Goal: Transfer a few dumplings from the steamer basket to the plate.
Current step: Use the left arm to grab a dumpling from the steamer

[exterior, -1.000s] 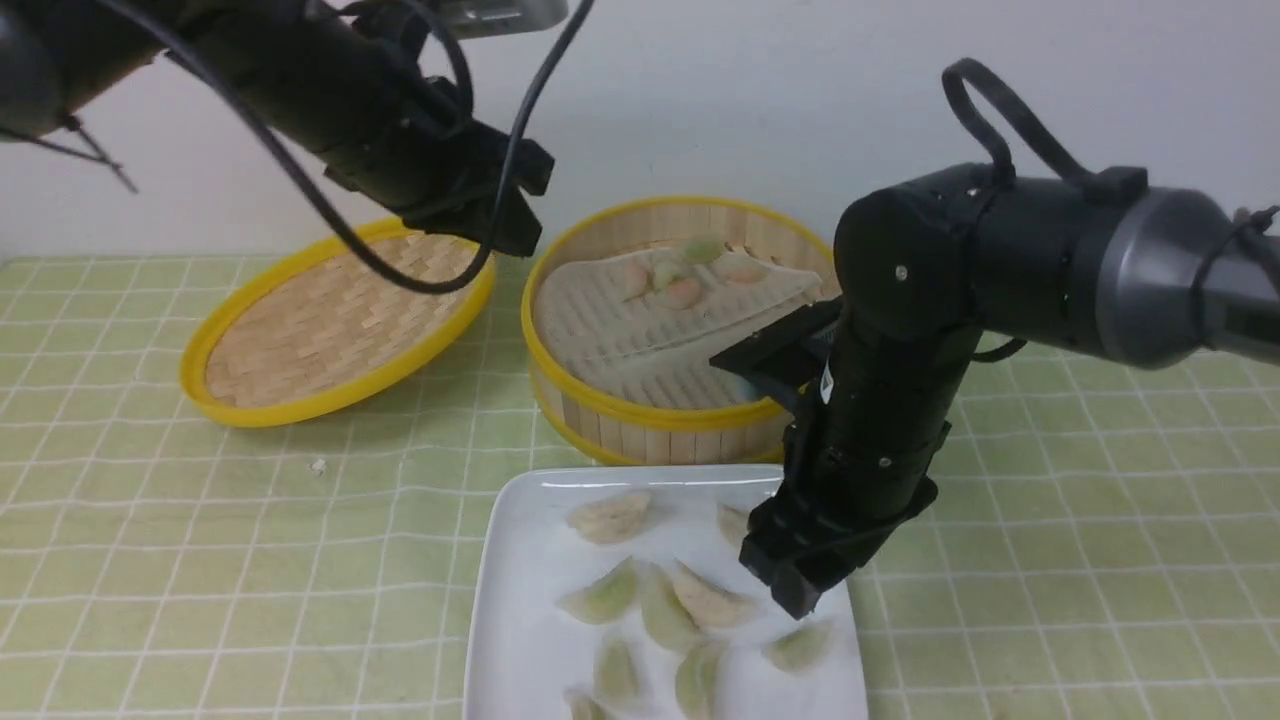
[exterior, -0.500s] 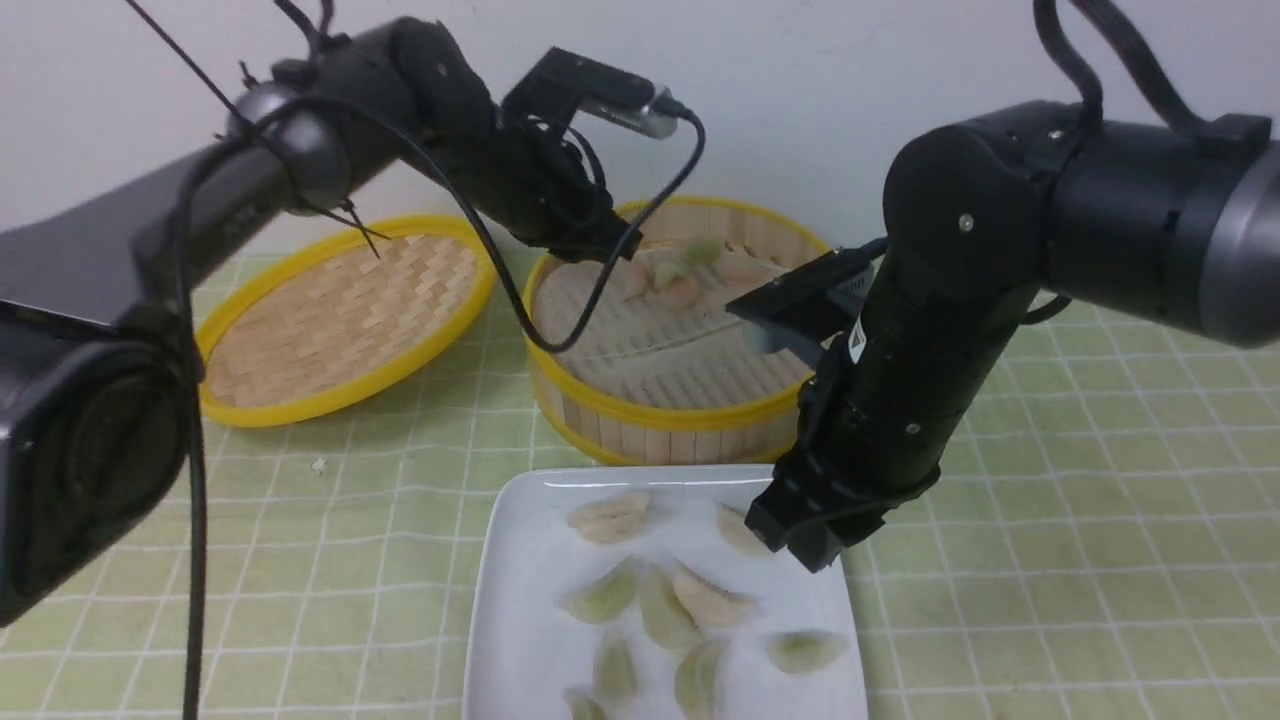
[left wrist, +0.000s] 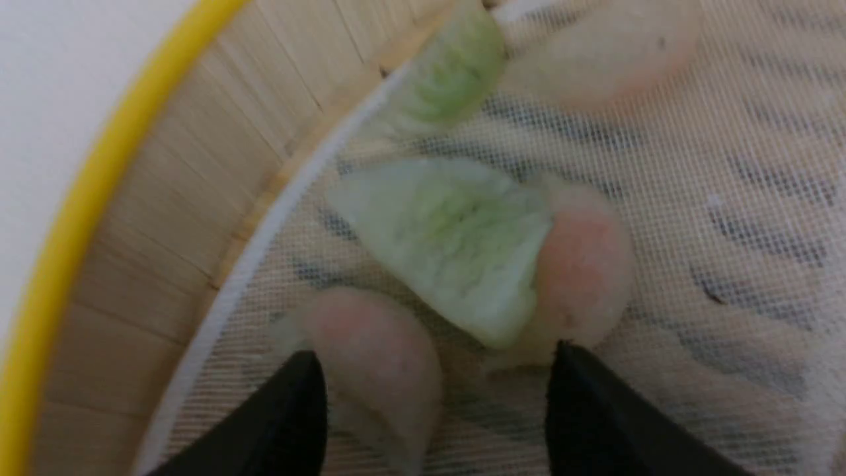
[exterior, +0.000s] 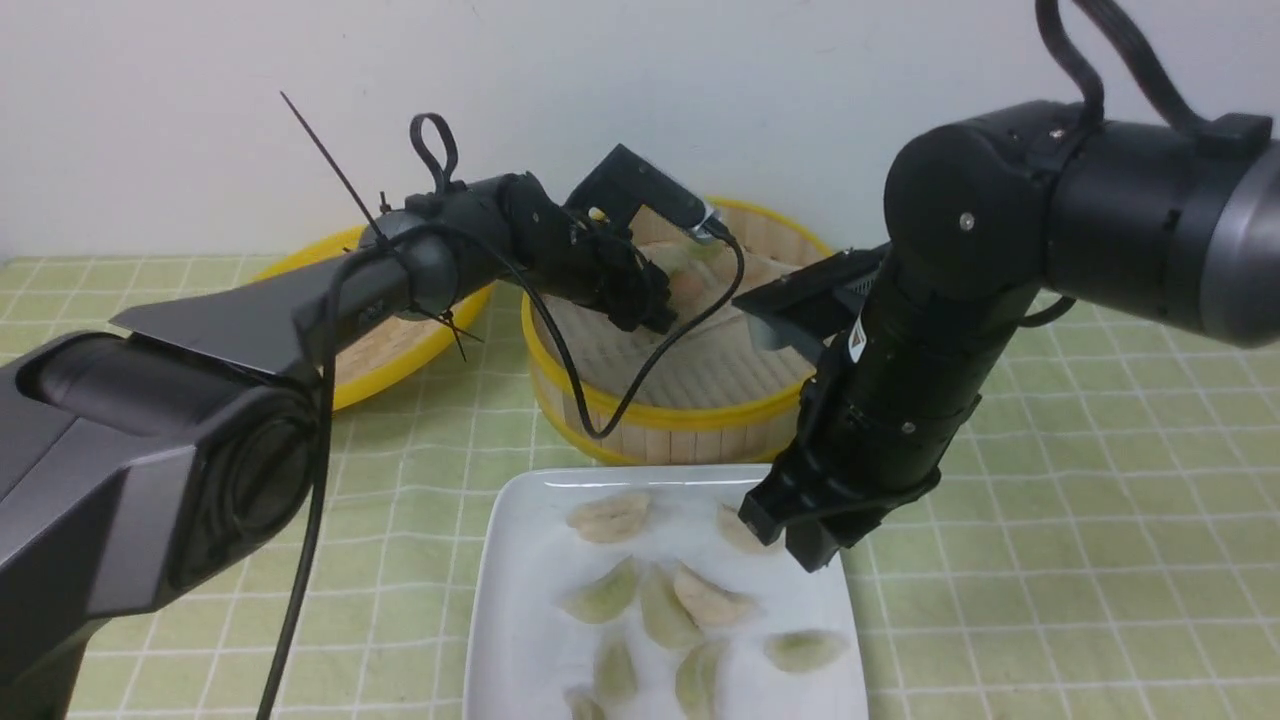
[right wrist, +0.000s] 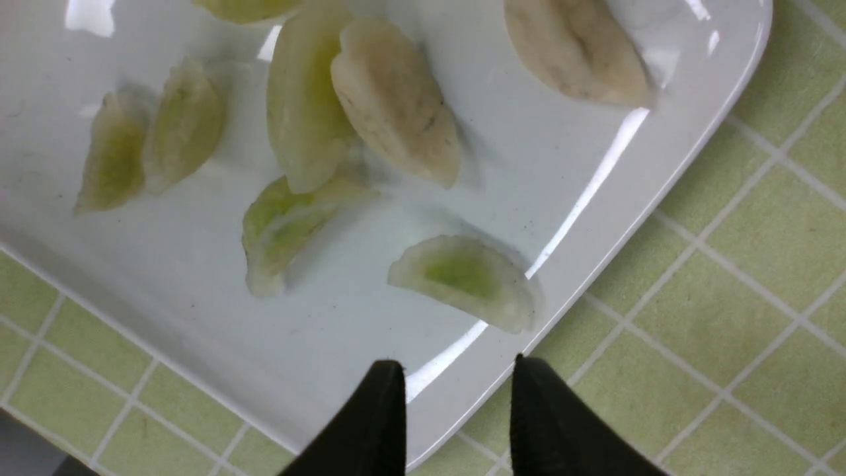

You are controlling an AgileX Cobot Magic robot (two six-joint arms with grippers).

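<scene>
**A:** Where is the left claw?

**B:** The left claw [left wrist: 433, 354] is down inside the steamer basket [left wrist: 198, 165], just above the whitish liner [left wrist: 694, 277]. Its black fingers [left wrist: 291, 410] stand wide apart and grip nothing.

**A:** What lies nearest to it?

**B:** A pinkish dumpling [left wrist: 370, 350] sits in the gap, close against one finger. Whether they touch, I cannot tell. Just ahead of the tips, a pale green dumpling [left wrist: 456, 258] leans on a second pink one [left wrist: 581, 277]. Two more lie beyond those, near the basket wall.

**A:** And the right claw?

**B:** In the front view the right claw [exterior: 790, 535] hangs over the far right part of the plate [exterior: 520, 620]. Its jaws are a narrow way apart with nothing between them. From its wrist, the fingertips are over the plate's rim [right wrist: 595, 198], where it meets the green checked table [right wrist: 727, 297].

**A:** What is on the plate?

**B:** Several dumplings [right wrist: 396, 99], green and off-white, spread ahead of that claw. The closest is a green-centred dumpling [right wrist: 462, 277] just in front of the tips, untouched.

**A:** How do basket and plate sit?

**B:** The basket stands directly behind the plate, beyond the right claw. A woven lid [exterior: 395, 350] leans tilted under the left arm, beside the basket.
</scene>
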